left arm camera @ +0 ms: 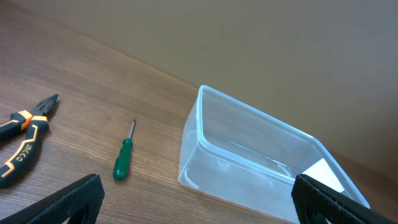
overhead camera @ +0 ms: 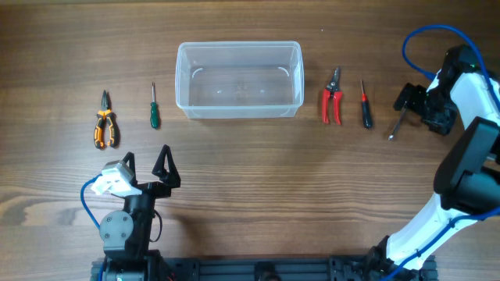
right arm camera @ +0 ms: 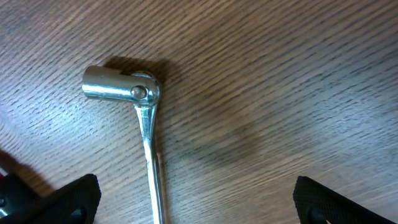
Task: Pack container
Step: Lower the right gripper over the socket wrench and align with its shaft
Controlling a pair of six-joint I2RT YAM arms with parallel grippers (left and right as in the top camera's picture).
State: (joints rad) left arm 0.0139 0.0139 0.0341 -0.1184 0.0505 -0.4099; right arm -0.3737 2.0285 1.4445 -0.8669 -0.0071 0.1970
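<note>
Wood-grain surface [overhead camera: 250,179], clear rectangular plastic container [overhead camera: 239,80] mid-surface: ahead and right of left pincer [overhead camera: 146,162], spread wide, gripping nothing; well apart from right pincer [overhead camera: 420,109], likewise wide, above silver ratchet wrench [right arm camera: 148,124].

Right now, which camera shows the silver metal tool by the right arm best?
The right wrist view: the silver tool fills it, head and shaft sharp. Overhead shows it tiny and thin. The left wrist view misses it.

Workshop-like robot lab: brown wood-grain desk [overhead camera: 234,179], orange-handled pliers [overhead camera: 106,129] and green-handled screwdriver [overhead camera: 155,109] beyond the left pincer [overhead camera: 146,154], plain beige wall [left arm camera: 249,37] behind.
</note>
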